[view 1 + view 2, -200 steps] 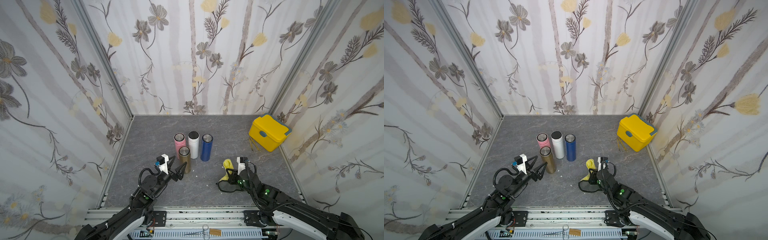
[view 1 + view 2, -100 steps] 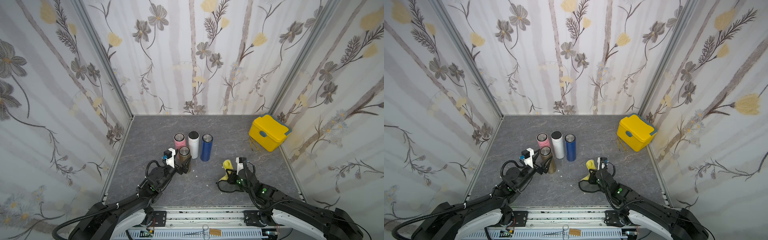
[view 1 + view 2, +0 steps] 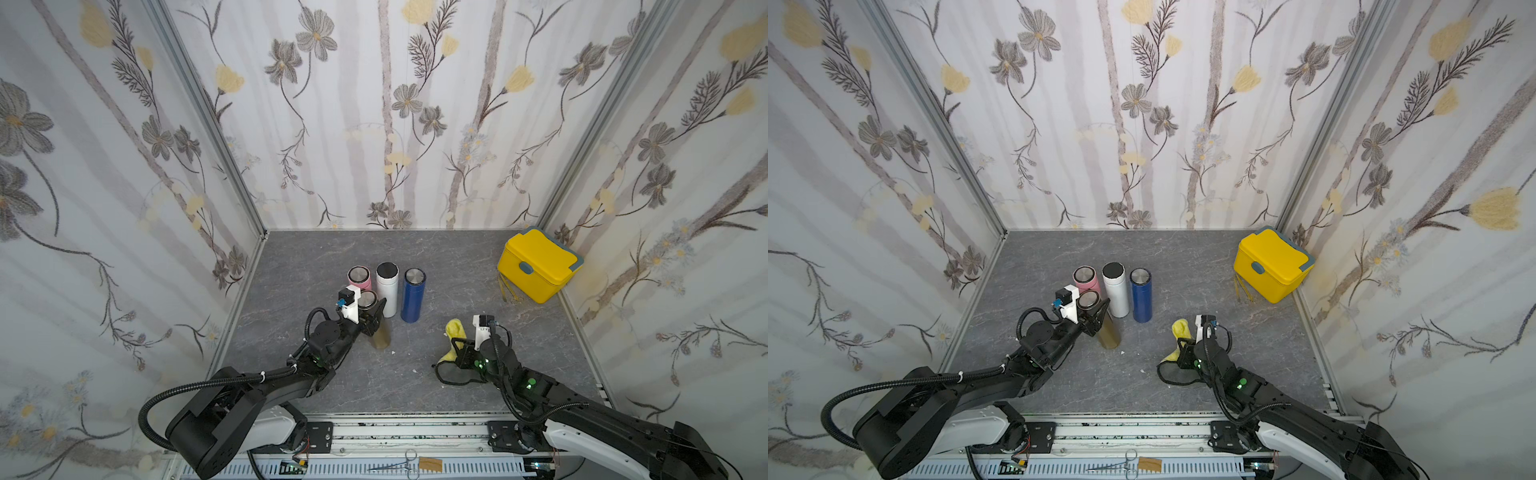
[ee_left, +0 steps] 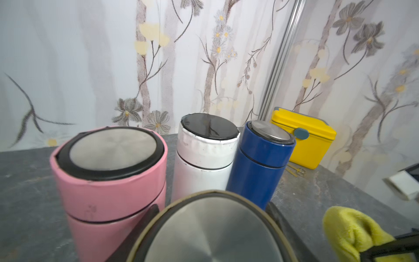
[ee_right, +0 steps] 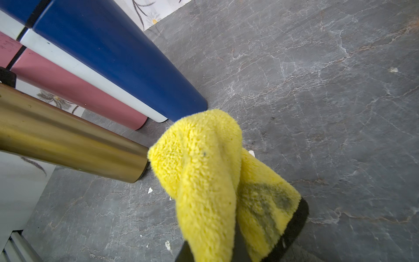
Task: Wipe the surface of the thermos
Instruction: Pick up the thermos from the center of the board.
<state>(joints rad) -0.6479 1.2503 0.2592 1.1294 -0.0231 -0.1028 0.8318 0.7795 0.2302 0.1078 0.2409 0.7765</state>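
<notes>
Since your left gripper (image 3: 371,316) is closing around the gold thermos (image 3: 380,334) near its lid, hold it steady and upright; your right gripper (image 3: 456,347), closed on the cloth (image 3: 454,330), sits well apart, so bring it across.
</notes>
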